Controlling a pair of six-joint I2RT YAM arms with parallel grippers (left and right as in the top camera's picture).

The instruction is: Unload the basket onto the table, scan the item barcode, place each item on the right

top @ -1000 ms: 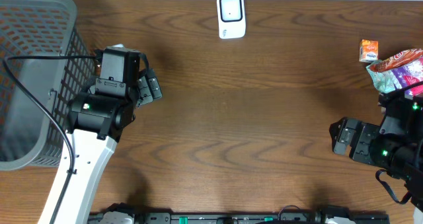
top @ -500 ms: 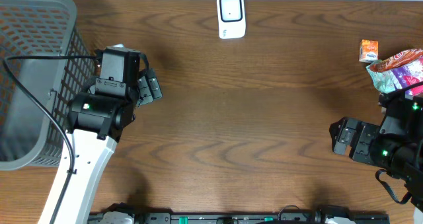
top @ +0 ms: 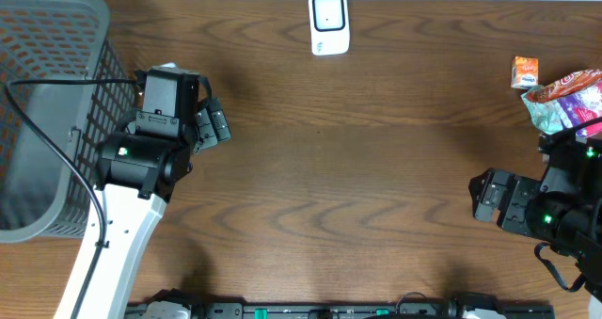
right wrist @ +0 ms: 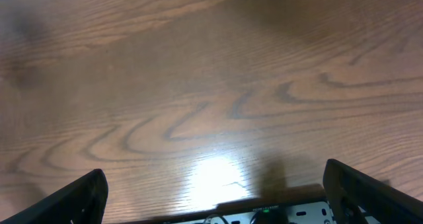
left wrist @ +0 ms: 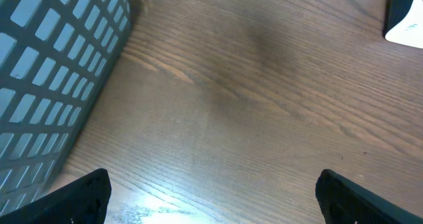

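The dark brown wood-grain table (top: 376,168) fills every view, with a pale glare patch showing in both wrist views. A grey lattice basket (top: 56,37) stands at its left end. The white barcode scanner (top: 329,23) lies at the far edge, near the middle. The items, a heap of snack packets (top: 564,98) with 1 small orange carton (top: 525,71) just beside it, sit at the right end. The left gripper (top: 211,123) hangs beside the basket, jaws spread wide and holding nothing. The right gripper (top: 483,197), near the packets, is equally wide and empty.
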